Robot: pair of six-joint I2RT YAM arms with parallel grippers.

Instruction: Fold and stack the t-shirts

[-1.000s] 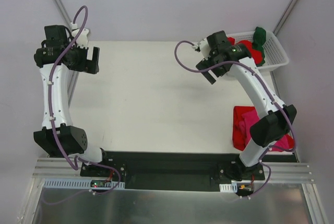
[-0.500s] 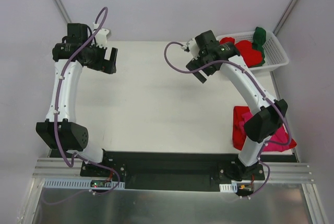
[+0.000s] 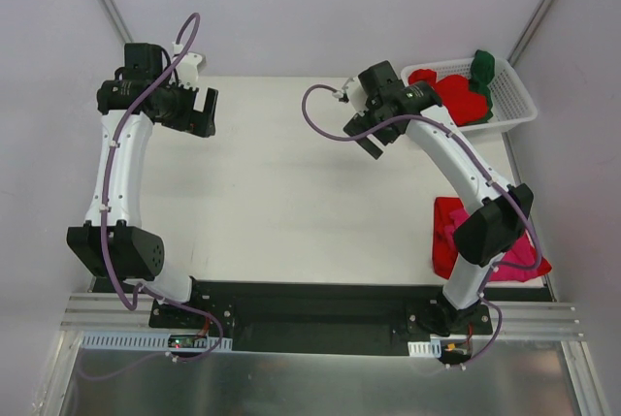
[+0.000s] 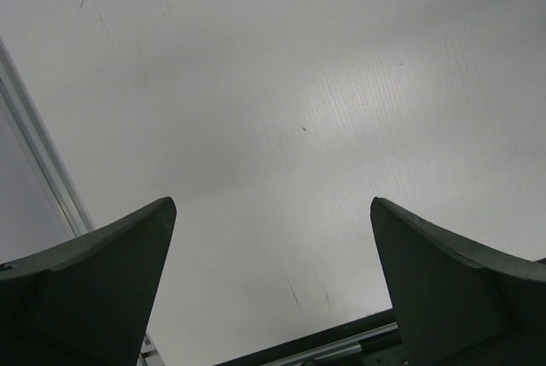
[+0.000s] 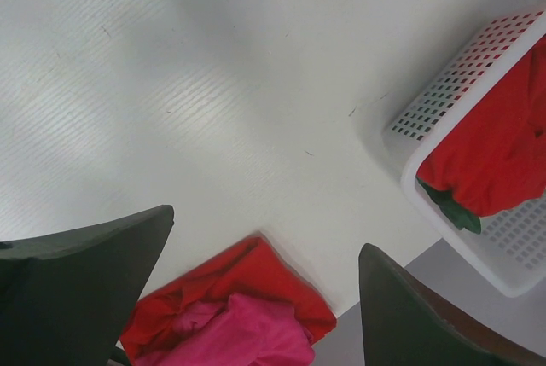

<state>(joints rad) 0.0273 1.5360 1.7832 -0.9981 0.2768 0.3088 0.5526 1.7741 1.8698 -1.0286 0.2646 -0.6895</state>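
Left gripper (image 4: 273, 212): jaws spread wide with nothing between them; I see only bare table (image 3: 291, 193) under it.
Left gripper place: across the table from the basket (image 3: 512, 123), by the opposite far corner, held above the surface.
Right gripper (image 5: 266, 229): jaws wide as well, holding nothing.
Right gripper place: just left of the basket, hanging above the table.
Right arm: on my top camera its elbow crosses over the pile and hides part of it.
Basket load: red shirts (image 3: 456, 94) are bunched inside. A green shirt (image 3: 482, 69) is draped at the basket's far rim and also pokes out under the red on the right wrist camera.
Pile: a red shirt (image 3: 448, 232) and a pink shirt (image 3: 519, 261) lie touching on the table. They are on the near side of the basket, well apart from it.
Pile order: from the right wrist the pink looks to sit on the red; I cannot tell how neat the folds are.
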